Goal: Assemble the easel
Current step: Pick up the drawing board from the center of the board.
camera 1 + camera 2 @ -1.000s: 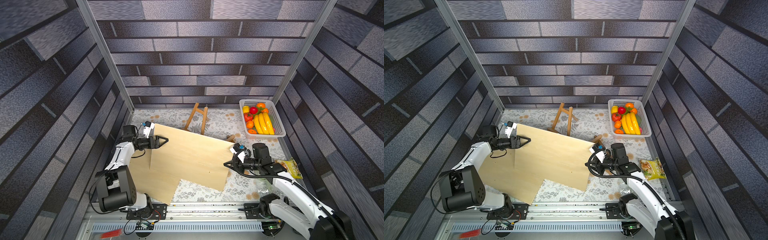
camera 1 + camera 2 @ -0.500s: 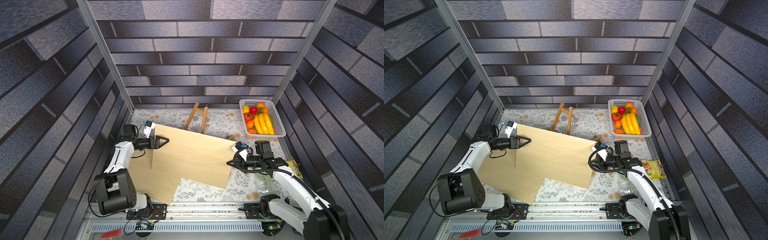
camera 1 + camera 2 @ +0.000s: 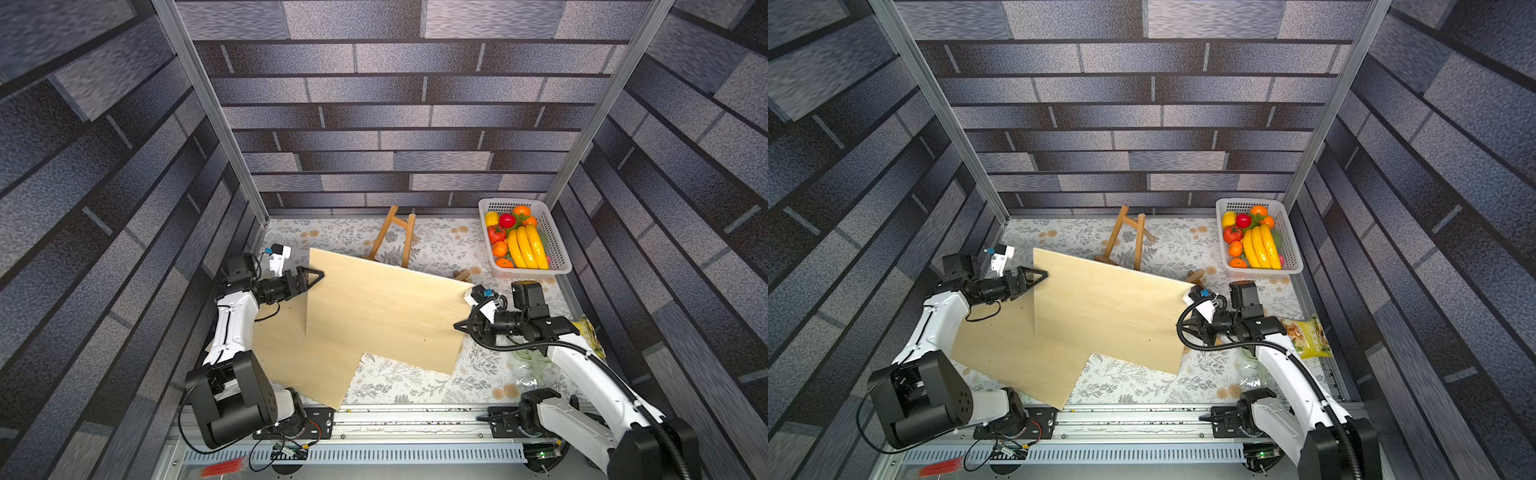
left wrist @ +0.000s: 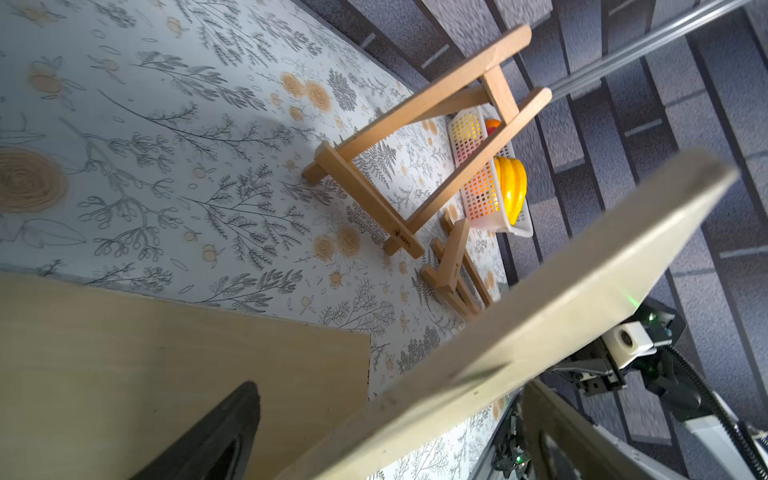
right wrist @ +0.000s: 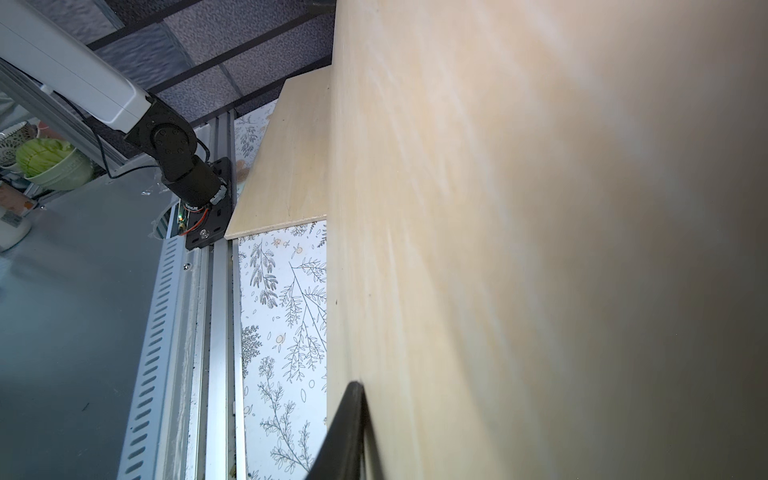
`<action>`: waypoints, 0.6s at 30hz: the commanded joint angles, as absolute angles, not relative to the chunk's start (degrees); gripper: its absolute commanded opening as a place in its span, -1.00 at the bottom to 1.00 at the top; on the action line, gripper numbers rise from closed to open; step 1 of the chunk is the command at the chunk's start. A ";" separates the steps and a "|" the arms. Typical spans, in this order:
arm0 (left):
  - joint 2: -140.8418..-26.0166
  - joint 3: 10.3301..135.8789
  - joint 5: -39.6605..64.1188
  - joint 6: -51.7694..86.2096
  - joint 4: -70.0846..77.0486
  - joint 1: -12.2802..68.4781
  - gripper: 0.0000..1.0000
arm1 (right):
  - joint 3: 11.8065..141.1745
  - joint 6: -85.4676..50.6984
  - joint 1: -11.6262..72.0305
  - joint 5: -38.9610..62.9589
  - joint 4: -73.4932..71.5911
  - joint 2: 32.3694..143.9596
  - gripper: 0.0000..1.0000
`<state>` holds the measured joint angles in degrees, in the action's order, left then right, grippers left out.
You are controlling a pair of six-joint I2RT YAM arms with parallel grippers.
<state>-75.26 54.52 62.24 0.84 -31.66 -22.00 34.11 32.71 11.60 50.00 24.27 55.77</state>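
Two boards in play: the raised board [image 3: 386, 316] is tipped up off the worktop [image 3: 415, 386], and the flat board [image 3: 299, 361] lies under its low left corner. Little has changed over the last second. My left arm has swung its wrist and elbow outward, and the raised board looks a touch steeper, with its near edge pulled up a bit. The corner by my left tool [image 3: 313, 277] has barely shifted. My right tool [image 3: 460, 326] is pinching the board's right edge, and the right wrist view shows one finger [image 5: 349, 428] flat against the board's face. My left tool stays spread wide at the far-left corner. In the left wrist view the board's edge runs between its two fingers, not clamped, so the board hangs from one side only. The easel frame [image 3: 392, 237] stands upright at the back, just past the board's far edge, with nothing on it. A small wooden piece [image 3: 462, 274] lies by the board's right corner. My read: I'm re-angling the board for the carry to the frame, and placing hasn't begun. The left tool is backing away, still open, so the board could swing. Cannot tell if the low corner touches the flat board.
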 commanded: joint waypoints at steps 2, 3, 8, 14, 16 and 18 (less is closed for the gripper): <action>-75.10 57.31 66.25 7.36 -28.13 -20.06 1.00 | 34.69 39.99 10.56 33.47 23.79 55.21 -1.00; -75.27 58.72 66.53 7.19 -28.55 -19.15 1.00 | 34.71 40.06 10.57 33.48 24.14 55.05 -1.00; -75.63 72.28 48.61 1.16 -42.62 -16.64 0.99 | 34.73 40.27 10.61 31.83 25.61 53.35 -1.00; -76.29 81.31 25.59 15.03 -40.27 -19.10 1.00 | 36.15 40.54 10.56 28.43 28.32 50.97 -1.00; -75.33 83.73 20.12 19.25 -36.46 -17.15 1.00 | 36.04 39.58 10.58 27.41 28.35 49.03 -1.00; -76.98 90.58 16.69 17.27 -38.70 -12.25 1.00 | 36.12 39.50 10.61 26.50 29.38 47.34 -1.00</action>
